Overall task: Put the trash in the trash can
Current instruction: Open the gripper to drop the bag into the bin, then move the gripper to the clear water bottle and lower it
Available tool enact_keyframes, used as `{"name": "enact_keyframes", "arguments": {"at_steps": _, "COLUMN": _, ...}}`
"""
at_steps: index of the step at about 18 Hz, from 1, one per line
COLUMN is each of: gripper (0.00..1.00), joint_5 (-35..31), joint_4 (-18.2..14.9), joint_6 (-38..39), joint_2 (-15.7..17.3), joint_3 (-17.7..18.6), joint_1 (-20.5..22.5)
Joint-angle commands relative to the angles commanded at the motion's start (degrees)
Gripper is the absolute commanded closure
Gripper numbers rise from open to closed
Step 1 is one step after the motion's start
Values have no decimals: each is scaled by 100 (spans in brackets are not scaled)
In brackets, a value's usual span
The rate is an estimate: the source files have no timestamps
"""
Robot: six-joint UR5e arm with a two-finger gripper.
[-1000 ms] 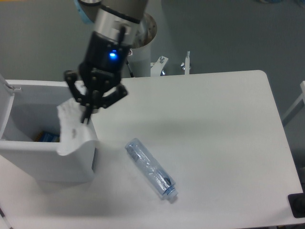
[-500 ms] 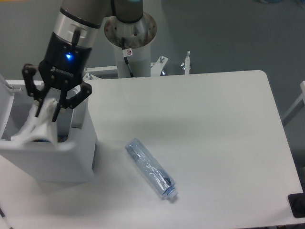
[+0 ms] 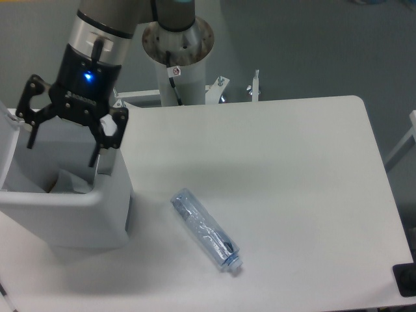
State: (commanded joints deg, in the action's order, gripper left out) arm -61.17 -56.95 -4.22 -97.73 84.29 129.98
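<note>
Clear bluish plastic caught the light nearest the viewer: the water bottle (image 3: 206,230) lay on its side on the white table (image 3: 292,195), slanted, with its cap end toward the near edge and its base pointing up and left toward the bin. Nothing touched it.

Just to its left stood the trash can (image 3: 71,208), a light-grey bin with rounded corners, its top open and a white lid (image 3: 8,140) hinged up at the far left. Inside, a pale crumpled shape showed against the near wall, which I took to be the plastic sheet (image 3: 68,182); it looked already dropped in.

Above the bin's open mouth hung the gripper (image 3: 63,138), black, with a blue light glowing on its body. Its jaws stood wide apart and held nothing. Behind it rose the arm's pale mounting column (image 3: 175,58), by the table's far edge.

With the sheet apparently in, the bottle seemed the remaining piece. To do that well, I judged the gripper should first rise clear of the bin's rim, cross to the bottle, and turn so the jaws closed across its narrow width near the middle, not along its length. Thin plastic may crush or roll, so a centred, gentle squeeze seemed wise.
</note>
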Motion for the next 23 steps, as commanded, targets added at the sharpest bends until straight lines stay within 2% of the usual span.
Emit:
{"name": "enact_keyframes", "arguments": {"at_steps": 7, "gripper": 0, "joint_5": -71, "joint_4": 18, "joint_6": -166, "joint_2": -1019, "joint_3": -650, "joint_1": 923}}
{"name": "enact_keyframes", "arguments": {"at_steps": 16, "gripper": 0, "joint_5": -800, "joint_4": -105, "joint_6": -738, "joint_2": -2109, "joint_3": -905, "joint_1": 1021}}
{"name": "enact_keyframes", "arguments": {"at_steps": 20, "gripper": 0, "joint_5": -976, "joint_4": -465, "joint_6": -791, "joint_2": -2338, "joint_3": -1063, "joint_1": 1021}}
{"name": "enact_keyframes", "arguments": {"at_steps": 23, "gripper": 0, "joint_5": -1098, "joint_4": -886, "joint_6": -791, "joint_2": -2497, "joint_3": -1231, "joint_1": 1012}}
